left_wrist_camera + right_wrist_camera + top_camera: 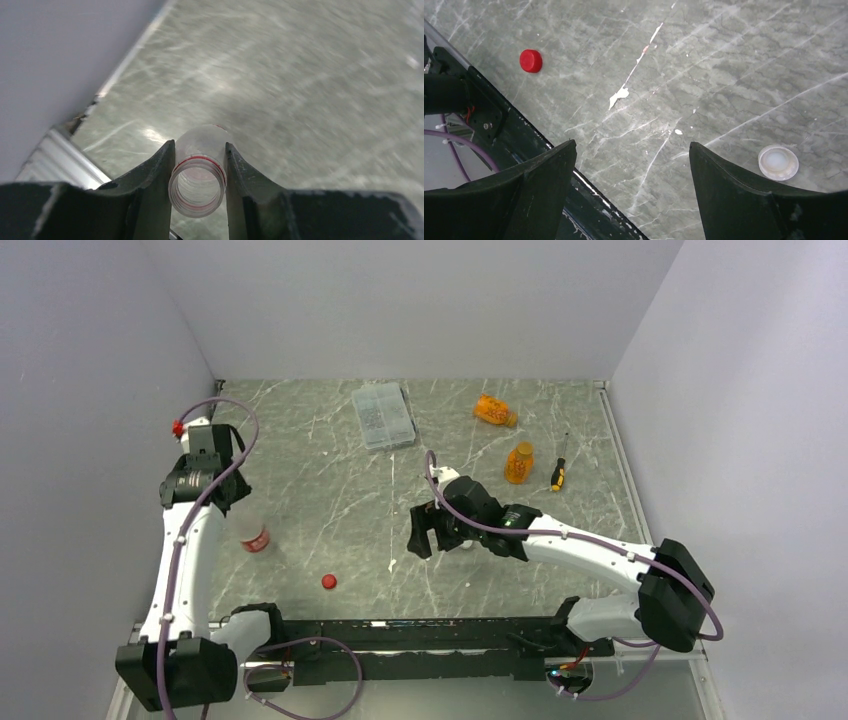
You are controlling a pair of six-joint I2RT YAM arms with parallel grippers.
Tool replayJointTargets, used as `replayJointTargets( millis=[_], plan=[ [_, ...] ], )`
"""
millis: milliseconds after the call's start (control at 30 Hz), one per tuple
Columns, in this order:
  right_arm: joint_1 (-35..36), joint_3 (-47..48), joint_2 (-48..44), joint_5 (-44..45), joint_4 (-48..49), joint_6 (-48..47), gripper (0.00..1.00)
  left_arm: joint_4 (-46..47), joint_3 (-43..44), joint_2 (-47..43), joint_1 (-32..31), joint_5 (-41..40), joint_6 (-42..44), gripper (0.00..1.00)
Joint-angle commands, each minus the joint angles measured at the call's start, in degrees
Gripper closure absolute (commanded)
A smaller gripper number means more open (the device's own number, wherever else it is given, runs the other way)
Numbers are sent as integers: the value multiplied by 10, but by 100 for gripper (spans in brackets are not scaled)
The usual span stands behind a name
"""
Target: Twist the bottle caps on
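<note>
Left gripper jaws clamp the neck of the clear bottle at the left of the table. Right gripper jaws stand wide; whitish cap just beside, red cap well apart.

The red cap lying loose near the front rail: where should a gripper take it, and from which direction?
Pinch the red cap across its round side wall, coming straight down from above. It lies flat on the table, apparently closed face up, so only that low wall offers a hold, and nothing stands close beside it.
</note>
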Motion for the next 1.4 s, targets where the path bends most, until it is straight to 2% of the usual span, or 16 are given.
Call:
replayJointTargets(
  millis=[0, 100, 267, 400, 567, 833, 933, 1033, 1100, 1133, 1167, 1200, 1300, 1367],
  plan=[
    [2, 36, -32, -17, 57, -41, 13, -2, 63, 43, -9, 239, 68, 100],
    [2, 50, -34, -48, 90, -63, 10, -7, 94, 69, -48, 312, 79, 100],
    [2, 86, -15, -103, 141, -102, 2, -5, 151, 120, -173, 412, 91, 100],
    [2, 120, 5, -125, 164, -132, 0, 8, 179, 150, -255, 478, 95, 100],
    [2, 150, 25, -120, 158, -152, 0, 27, 198, 173, -303, 534, 101, 100],
    [32, 184, 74, -68, 140, -148, 1, 57, 220, 191, -330, 574, 95, 100],
    [36, 192, 82, -41, 129, -134, 7, 62, 224, 195, -332, 590, 96, 100],
    [34, 184, 76, -22, 137, -114, 25, 61, 219, 191, -333, 581, 102, 100],
    [33, 186, 72, -8, 134, -97, 49, 71, 207, 182, -334, 563, 95, 92],
    [32, 184, 70, -4, 134, -89, 58, 80, 201, 177, -333, 553, 88, 86],
    [30, 181, 67, 4, 134, -76, 64, 88, 196, 170, -334, 539, 79, 71],
    [23, 180, 66, 3, 136, -62, 69, 97, 191, 163, -334, 521, 68, 54],
    [-1, 170, 60, -13, 141, -17, 76, 118, 185, 134, -333, 461, 36, 17],
    [-18, 166, 54, -30, 142, 4, 77, 131, 180, 107, -333, 411, 20, 6]
  ],
)
